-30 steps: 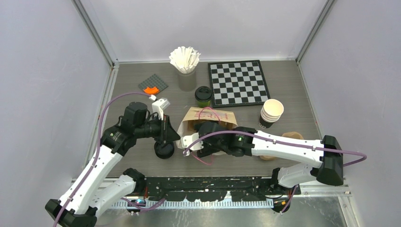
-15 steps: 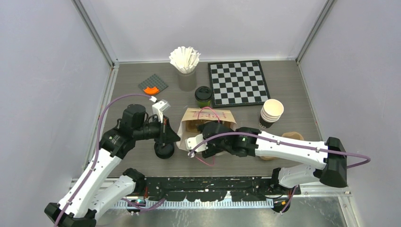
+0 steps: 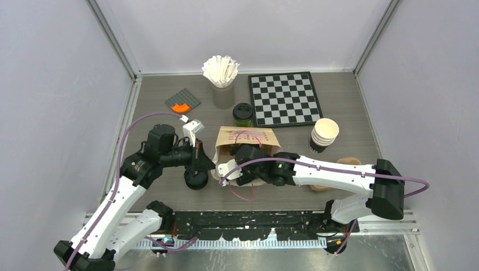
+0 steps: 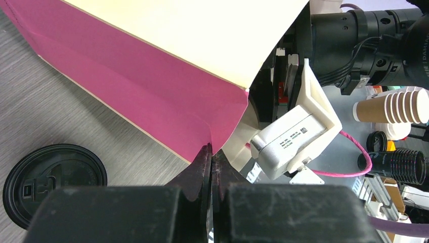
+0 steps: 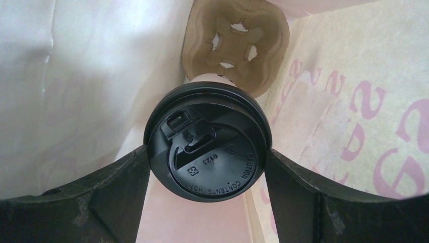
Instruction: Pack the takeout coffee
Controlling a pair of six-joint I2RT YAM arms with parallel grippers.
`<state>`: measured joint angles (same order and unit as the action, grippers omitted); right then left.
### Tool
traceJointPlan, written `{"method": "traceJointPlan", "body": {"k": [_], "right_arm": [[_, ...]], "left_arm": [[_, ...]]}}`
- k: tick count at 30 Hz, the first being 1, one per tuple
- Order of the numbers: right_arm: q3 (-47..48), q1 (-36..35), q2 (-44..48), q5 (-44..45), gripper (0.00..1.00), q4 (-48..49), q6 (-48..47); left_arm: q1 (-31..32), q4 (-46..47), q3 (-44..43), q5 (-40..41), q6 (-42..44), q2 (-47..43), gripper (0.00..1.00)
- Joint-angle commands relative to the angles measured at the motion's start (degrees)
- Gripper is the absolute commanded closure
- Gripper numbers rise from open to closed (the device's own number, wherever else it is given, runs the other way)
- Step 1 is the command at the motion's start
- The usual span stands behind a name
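While R gripper (image 5: pixel 207 152) clamps the coffee cup (image 5: pixel 212 129) inside the paper bag (image 4: pixel 152 86), over the carrier (image 5: pixel 238 45), L gripper (image 4: pixel 211 158) pinches the bag edge. Risk: if L slips, bag mouth may collapse; off-centre release may tip cup.

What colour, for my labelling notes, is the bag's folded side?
Magenta-pink; the bag's folded side shows best in the left wrist view.

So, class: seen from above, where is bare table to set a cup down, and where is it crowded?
Bare table right of the chessboard, behind the cup stack; the left back corner behind the grey plate. Crowded: around the bag, with a lidded cup behind it and a second cup left of it.
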<state>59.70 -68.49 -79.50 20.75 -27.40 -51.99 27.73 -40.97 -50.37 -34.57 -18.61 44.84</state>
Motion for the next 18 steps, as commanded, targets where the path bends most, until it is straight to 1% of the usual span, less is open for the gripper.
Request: {"method": "traceJointPlan", "body": {"k": [1,5,10,18], "right_arm": [[-0.18,0.2,0.76,2.01,0.31,2.95,-1.61],[0.72,0.2,3.42,0.05,0.32,-0.36,-1.67],[0.58,0.21,6.54,0.38,0.31,-3.69,-2.41],[-0.64,0.45,6.73,1.32,0.31,-3.53,-1.98]], "left_arm": [[0.05,1.91,-0.08,-1.88,0.79,-0.04,1.0],[-0.01,1.7,-0.08,-1.38,0.9,0.08,1.0],[-0.02,1.98,0.4,-1.43,1.38,-0.39,1.0],[0.0,2.1,0.36,-2.04,2.31,-0.08,1.0]]}}
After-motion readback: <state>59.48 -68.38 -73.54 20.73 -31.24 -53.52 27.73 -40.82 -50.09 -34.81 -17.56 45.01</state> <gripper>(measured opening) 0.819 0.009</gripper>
